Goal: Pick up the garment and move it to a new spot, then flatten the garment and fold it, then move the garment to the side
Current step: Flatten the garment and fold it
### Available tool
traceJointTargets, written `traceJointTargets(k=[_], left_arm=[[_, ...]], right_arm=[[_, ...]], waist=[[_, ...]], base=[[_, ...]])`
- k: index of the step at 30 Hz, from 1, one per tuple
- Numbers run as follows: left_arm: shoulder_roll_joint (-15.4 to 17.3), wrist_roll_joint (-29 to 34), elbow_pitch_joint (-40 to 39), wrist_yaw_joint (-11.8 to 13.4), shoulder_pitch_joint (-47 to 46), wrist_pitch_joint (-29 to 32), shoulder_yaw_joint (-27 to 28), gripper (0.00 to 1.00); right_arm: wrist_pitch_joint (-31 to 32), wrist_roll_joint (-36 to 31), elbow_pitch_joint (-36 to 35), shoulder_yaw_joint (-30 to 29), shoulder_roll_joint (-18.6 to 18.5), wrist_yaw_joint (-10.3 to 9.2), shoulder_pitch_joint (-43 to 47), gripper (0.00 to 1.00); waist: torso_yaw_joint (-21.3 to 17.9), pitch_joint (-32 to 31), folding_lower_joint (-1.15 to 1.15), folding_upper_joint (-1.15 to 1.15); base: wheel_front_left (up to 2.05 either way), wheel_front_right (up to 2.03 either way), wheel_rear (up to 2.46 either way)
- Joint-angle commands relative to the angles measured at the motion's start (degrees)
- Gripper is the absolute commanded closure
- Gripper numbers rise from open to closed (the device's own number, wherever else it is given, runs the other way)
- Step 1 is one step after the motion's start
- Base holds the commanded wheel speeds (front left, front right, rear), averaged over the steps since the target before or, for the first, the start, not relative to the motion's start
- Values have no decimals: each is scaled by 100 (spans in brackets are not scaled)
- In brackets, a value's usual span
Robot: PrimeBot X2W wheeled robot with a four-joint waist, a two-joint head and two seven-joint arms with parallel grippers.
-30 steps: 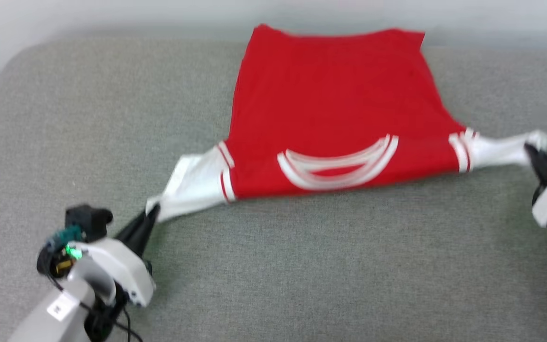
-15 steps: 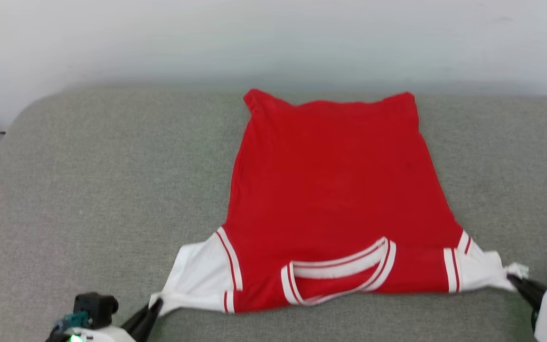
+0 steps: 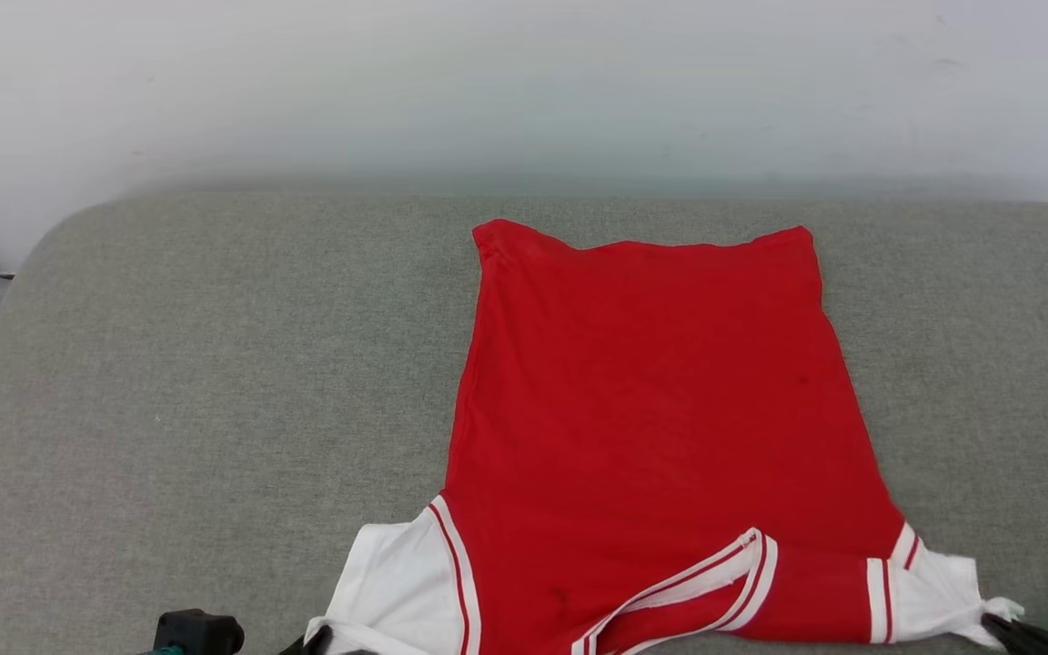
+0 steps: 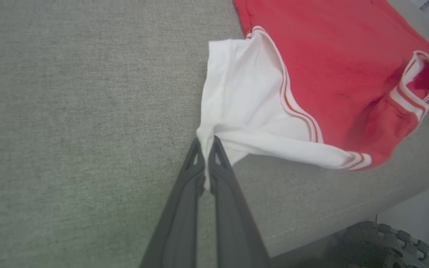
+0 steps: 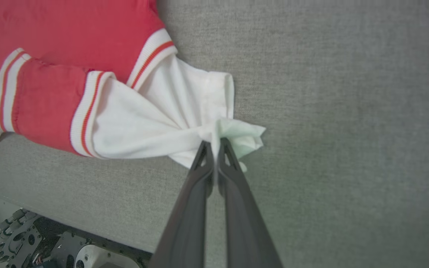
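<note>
Head view: grey fabric-covered counter (image 3: 215,364) takes most of the frame. The garment (image 3: 651,409) lies spread on it right of centre, plain red side up, hem toward the wall, striped collar (image 3: 697,582) at the near edge and a bit rumpled.

Handling, my read: light, soft, limp cloth, no stiffness. It'll drape and wrinkle, and drag on the fabric cover rather than slide. Best held at sleeve ends or shoulders w/ both arms so the body stays taut. A thin pinch may slip if tugged hard.

Left sleeve (image 4: 244,104) and right sleeve (image 5: 155,119) are white, pulled out to points.

Left pincer (image 4: 205,143): fingers nearly together, nipping the left sleeve's corner. Right pincer (image 5: 214,145): same, clamped on the bunched tip of the right sleeve. The garment lies between the two and ahead of them.
</note>
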Motion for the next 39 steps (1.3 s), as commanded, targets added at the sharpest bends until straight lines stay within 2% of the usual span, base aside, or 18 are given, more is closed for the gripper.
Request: traceJointTargets(k=[1, 6, 10, 14, 18, 29, 34, 39], left_arm=[[24, 38, -153, 58, -23, 19, 31, 100], [87, 106, -483, 166, -131, 98, 48, 100], [166, 193, -1007, 358, -270, 255, 68, 100], [225, 313, -1723, 560, -454, 552, 33, 100], [292, 470, -2373, 682, -635, 845, -62, 100], [284, 854, -3450, 775, -1125, 1243, -212, 100], [166, 962, -3625, 711, -1308, 1311, -313, 100], [40, 960, -3657, 645, -1410, 1309, -392, 100]], right_arm=[[33, 62, -68, -72, -42, -10, -65, 0], [180, 113, -332, -233, -203, -8, -276, 0], [339, 148, -666, -609, -275, -8, -551, 0], [718, -16, -982, -1014, -172, -8, -963, 0], [1304, -462, -1179, -1351, 42, -8, -1699, 0], [3353, -1823, -454, -1842, 407, -8, -4141, 0], [3882, -2436, -50, -1984, 324, -8, -4887, 0], [4133, -2891, 278, -2159, 321, -8, -5269, 0]], waist=[[17, 50, 1, 0], [82, 185, 1, 0], [253, 403, 1, 0], [523, 772, 1, 0], [841, 1210, 1, 0], [1660, 2376, 1, 0], [1980, 2686, 1, 0], [2214, 2866, 1, 0]], base=[[0, 0, 0], [0, 0, 0], [0, 0, 0], [0, 0, 0], [0, 0, 0], [0, 0, 0], [0, 0, 0], [0, 0, 0]])
